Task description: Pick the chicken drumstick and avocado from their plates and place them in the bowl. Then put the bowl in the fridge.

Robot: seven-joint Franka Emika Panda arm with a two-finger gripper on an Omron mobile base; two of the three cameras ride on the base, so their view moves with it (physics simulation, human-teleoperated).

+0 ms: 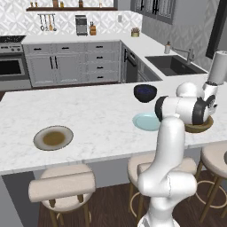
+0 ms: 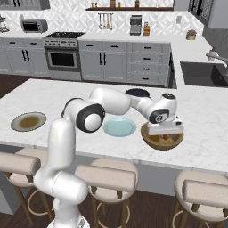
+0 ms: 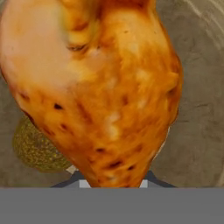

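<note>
Jaws grip drumstick [image 3: 100, 92] over avocado [image 3: 37, 151], bowl [image 2: 153, 141]

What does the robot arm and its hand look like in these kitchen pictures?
A glossy white arm of rounded tubular segments, with dark grey to black joint caps at the elbows. Its white, boxy hand ends in two small dark finger tips. No cables are visible.

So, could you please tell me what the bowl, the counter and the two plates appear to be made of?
Bowl: probably wood, matte tan with faint grain. Counter: likely polished marble, white with grey veins. Teal plate and pale-rimmed brown plate: perhaps glazed ceramic, the teal one with smooth flat colour.
</note>
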